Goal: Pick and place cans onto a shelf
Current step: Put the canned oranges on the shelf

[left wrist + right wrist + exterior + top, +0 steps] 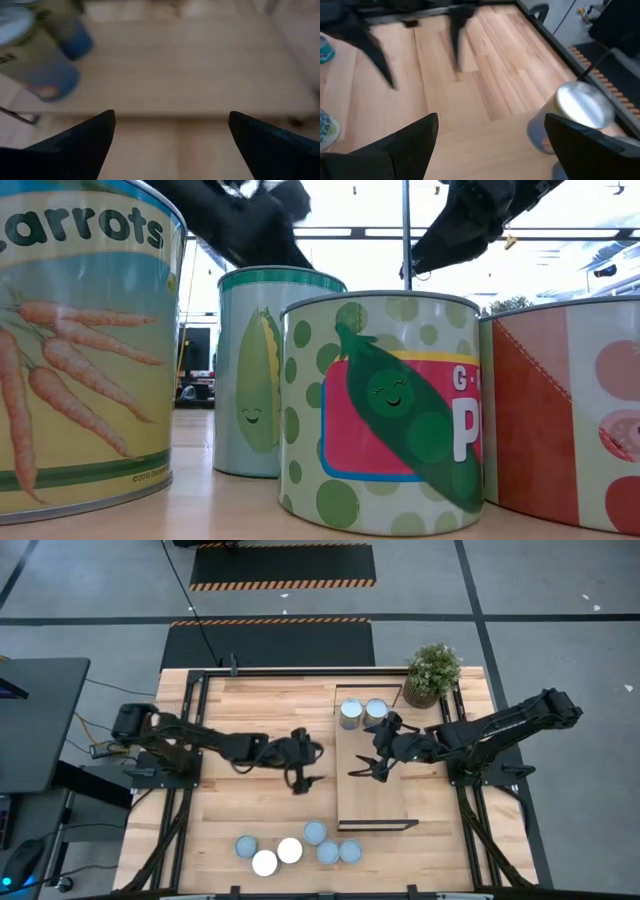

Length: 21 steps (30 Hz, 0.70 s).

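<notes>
Two cans (363,712) stand upright on their bases at the far end of the shelf (375,800), a long light-wood board on the table's right half. Several more cans (300,849) stand grouped near the table's front edge; the low view shows their picture labels, such as the peas can (385,415). My left gripper (306,768) hovers open just left of the shelf, above the table. It faces the shelf's bare middle. My right gripper (370,752) hovers open over the shelf's middle, nothing between its fingers, with both shelf cans just beyond it.
A potted green plant (432,675) stands at the table's far right corner, close to the shelf cans. A dark metal frame (190,740) runs along the table's sides. Bare shelf board lies between the grippers and the shelf's near end (378,825).
</notes>
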{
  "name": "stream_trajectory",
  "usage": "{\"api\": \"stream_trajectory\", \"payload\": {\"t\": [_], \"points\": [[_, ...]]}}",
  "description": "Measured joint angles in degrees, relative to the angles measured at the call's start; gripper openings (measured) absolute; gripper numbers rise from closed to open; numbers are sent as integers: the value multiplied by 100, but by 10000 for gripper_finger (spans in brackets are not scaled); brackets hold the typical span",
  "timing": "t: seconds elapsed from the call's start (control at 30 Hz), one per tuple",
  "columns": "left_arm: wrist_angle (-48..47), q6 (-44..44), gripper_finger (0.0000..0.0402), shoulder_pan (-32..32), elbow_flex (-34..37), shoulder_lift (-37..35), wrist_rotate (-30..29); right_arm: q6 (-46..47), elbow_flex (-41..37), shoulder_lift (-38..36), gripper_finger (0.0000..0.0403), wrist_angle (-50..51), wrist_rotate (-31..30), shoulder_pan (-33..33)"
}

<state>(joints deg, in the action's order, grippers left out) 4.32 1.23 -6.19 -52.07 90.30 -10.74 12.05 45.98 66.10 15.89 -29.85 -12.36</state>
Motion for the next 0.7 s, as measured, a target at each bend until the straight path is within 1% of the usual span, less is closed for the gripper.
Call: {"api": "stream_trajectory", "payload": {"t": [0.13,0.17,0.23,0.33,0.37,0.43,0.47,0.53,0.63,0.7], "points": [[-625,445,396,-302,2,-241,-11,-128,0,-275,373,123,-24,4],[-635,577,396,-348,1,-246,-27,-135,0,-327,373,177,-24,4],[-768,1011,396,-429,0,-309,-143,-135,2,-381,373,261,-24,-3],[-969,1737,396,-491,-9,-322,-145,-150,2,-387,373,533,-53,-2],[-1093,1908,396,-519,-4,-317,-122,-177,2,-364,373,553,-67,-2],[-1311,2143,396,-549,-75,-308,201,-310,2,-339,373,659,-67,-2],[-1493,2298,396,-559,-186,-308,322,-411,0,-316,373,659,-74,-2],[-2253,2509,396,-665,-578,-308,384,-639,0,-295,373,657,-185,14],[-3605,2532,396,-954,-1313,-304,167,-1053,0,-299,373,616,-266,120],[-4142,2612,396,-1198,-1746,-257,91,-1282,0,-304,373,600,-254,238]]}}
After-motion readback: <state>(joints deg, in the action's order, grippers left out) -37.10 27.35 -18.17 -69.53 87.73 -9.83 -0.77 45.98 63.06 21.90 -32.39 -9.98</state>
